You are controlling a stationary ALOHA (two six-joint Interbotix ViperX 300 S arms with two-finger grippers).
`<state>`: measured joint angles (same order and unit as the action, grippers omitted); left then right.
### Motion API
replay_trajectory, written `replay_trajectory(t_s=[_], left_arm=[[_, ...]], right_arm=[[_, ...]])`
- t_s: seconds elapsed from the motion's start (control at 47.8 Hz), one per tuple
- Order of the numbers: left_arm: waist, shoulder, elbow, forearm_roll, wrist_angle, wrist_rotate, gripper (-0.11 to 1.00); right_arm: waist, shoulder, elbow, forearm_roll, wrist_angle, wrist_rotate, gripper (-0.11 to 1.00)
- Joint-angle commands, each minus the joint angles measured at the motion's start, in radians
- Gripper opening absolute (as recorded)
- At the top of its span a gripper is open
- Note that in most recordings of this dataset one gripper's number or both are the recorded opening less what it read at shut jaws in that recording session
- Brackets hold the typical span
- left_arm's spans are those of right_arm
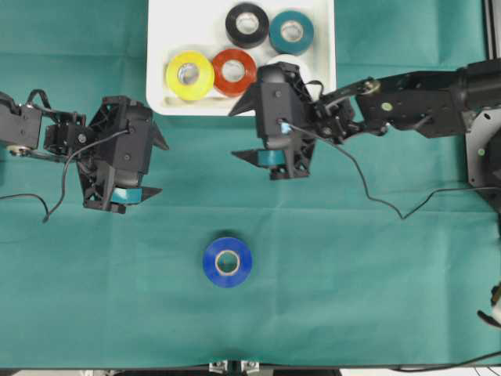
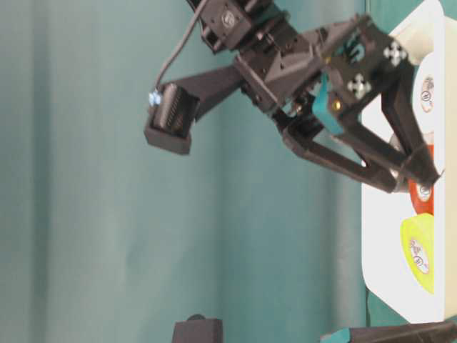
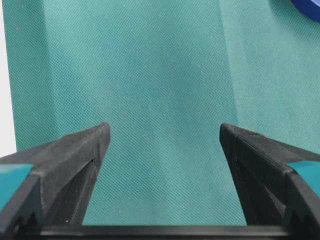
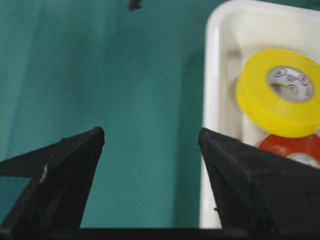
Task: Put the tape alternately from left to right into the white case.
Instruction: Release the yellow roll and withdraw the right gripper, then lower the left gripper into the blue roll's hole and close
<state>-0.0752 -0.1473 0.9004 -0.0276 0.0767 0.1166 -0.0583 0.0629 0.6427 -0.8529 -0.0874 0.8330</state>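
hidden: white roll (image 1: 301,64) mostly under right arm | cut off: blue roll (image 3: 307,9) at wrist-view edge

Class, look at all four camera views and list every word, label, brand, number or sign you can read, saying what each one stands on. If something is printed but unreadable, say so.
No text can be read in any view.
Yellow tape roll: grey print on its inner core, too blurred to read.
Red tape roll: a small mark on its core, too small to read.
White case, both grippers: no lettering visible.
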Motion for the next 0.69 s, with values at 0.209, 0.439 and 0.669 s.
replay_trajectory(t_s=[0.209, 0.439, 0.669], left_arm=[[-0.003, -0.011, -0.021, -0.002, -0.008, -0.002, 0.70], [-0.003, -0.011, -0.021, -0.002, -0.008, -0.008, 0.70], [-0.003, -0.009, -0.018, -0.002, -0.012, -0.046, 0.70]], right_arm=[[0.058, -0.077, 0.046, -0.002, -0.008, 0.003, 0.83], [0.091, -0.129, 0.106, 0.003, -0.008, 0.011, 0.83], [0.100, -0.156, 0.143, 0.005, -0.008, 0.011, 0.83]])
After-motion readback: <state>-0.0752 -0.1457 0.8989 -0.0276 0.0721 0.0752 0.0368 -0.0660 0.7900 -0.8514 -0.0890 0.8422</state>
